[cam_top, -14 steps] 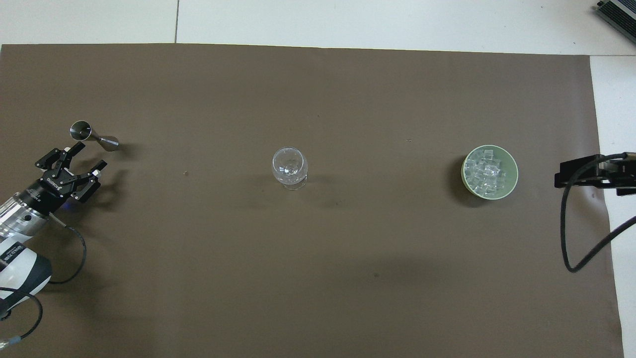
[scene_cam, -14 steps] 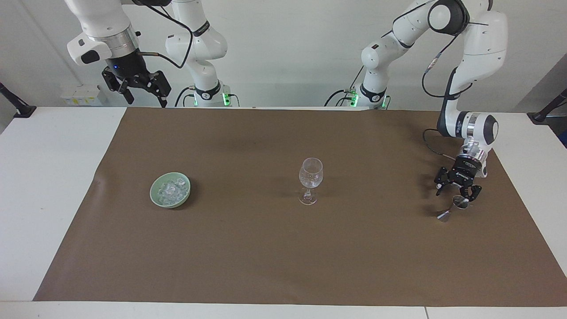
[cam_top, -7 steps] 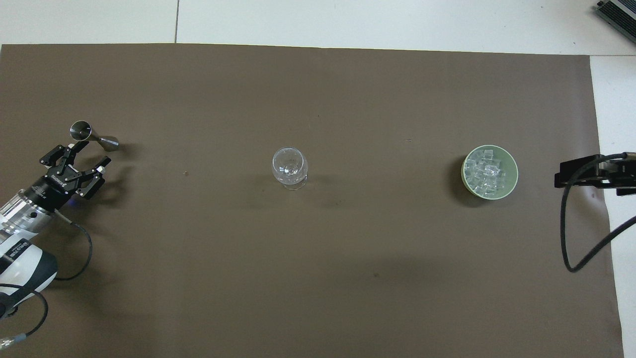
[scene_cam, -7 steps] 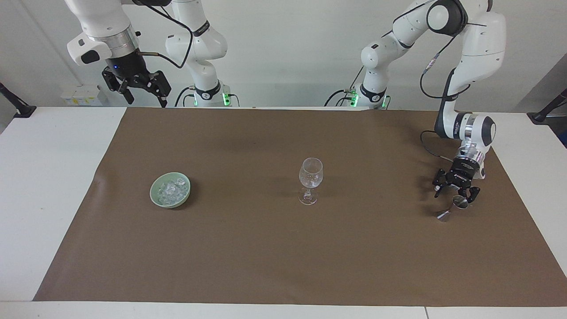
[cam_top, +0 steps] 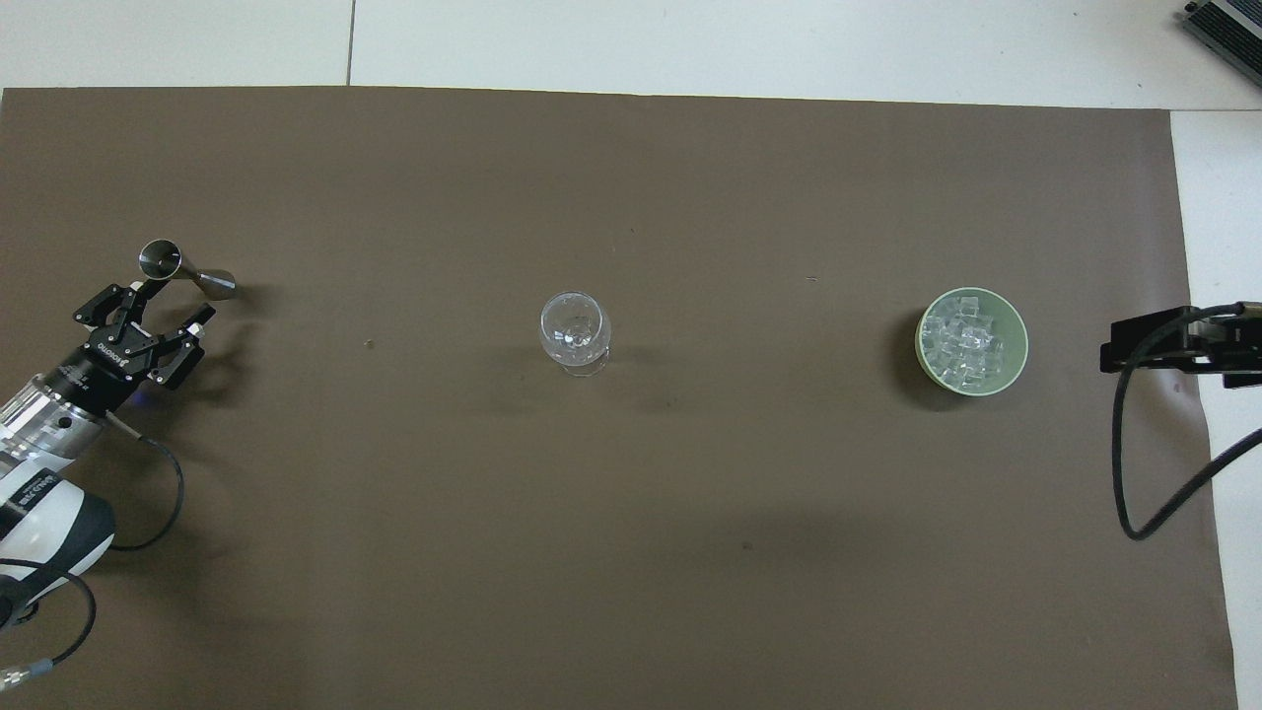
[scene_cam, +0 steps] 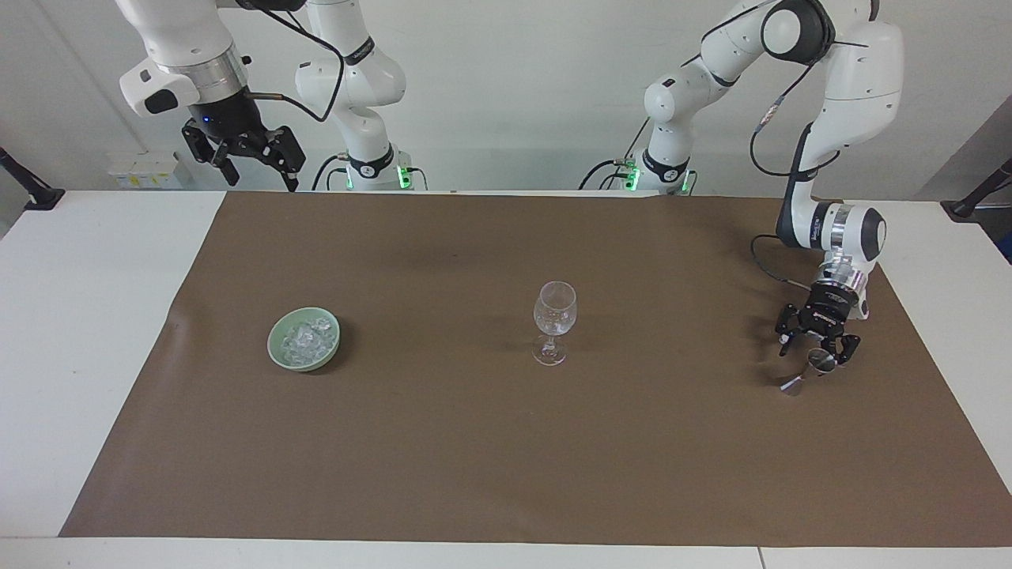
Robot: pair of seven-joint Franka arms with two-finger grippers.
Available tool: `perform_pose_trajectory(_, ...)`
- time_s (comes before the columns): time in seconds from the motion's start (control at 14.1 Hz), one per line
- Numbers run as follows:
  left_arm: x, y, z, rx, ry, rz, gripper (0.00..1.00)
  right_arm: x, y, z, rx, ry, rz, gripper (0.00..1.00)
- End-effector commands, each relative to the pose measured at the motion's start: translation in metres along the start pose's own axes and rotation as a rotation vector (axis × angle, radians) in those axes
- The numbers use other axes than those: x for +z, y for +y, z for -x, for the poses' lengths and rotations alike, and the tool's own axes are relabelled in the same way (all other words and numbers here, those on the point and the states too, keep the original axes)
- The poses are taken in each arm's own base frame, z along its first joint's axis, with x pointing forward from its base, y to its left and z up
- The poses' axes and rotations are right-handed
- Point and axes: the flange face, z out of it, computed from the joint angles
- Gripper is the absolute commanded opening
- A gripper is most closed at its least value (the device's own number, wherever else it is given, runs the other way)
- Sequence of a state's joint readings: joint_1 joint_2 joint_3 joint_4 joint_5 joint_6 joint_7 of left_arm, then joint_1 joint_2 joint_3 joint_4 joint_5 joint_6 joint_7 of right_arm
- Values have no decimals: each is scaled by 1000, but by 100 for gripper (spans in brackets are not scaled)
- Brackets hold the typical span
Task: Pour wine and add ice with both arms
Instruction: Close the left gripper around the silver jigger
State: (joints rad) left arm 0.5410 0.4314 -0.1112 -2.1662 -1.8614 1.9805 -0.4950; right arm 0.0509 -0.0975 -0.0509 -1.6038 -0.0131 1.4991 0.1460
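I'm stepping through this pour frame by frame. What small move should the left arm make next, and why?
Probably ease the left gripper a little forward around the metal jigger, then close. Its fingers are open beside the jigger's upper cup, and the jigger stands untouched on the brown mat. The right gripper waits, open, high at its own end.

The ice (cam_top: 964,343) is a heap of small clear, whitish chunks that lies inside a pale green bowl (cam_top: 1017,325), on the brown mat toward the right arm's end of the tabletop. The stemmed glass (scene_cam: 554,319) is clear and stands upright near the middle of the mat, well apart from the bowl. The metal jigger (cam_top: 185,271), a small silver double cone, stands upright toward the left arm's end, with one open cup showing in the overhead view.
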Motion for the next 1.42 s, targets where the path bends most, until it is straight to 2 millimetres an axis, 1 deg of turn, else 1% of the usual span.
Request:
perform_pose_trajectory(0.0,11,1,-2,4,2,23,73,-1,1,8,-16,-5,-21,100)
perform_pose_trajectory(0.57,13,2,-4,22,12,42,71,0,1,7,-16,-6,-20,100)
perform_pose_trajectory(0.71,18,-1,-2,19,5,43,69,0,1,7,-16,-6,-20,100)
perform_pose_trajectory(1.35,20,-1,-4,8,10,62,66,-1,1,8,-16,-6,-20,100)
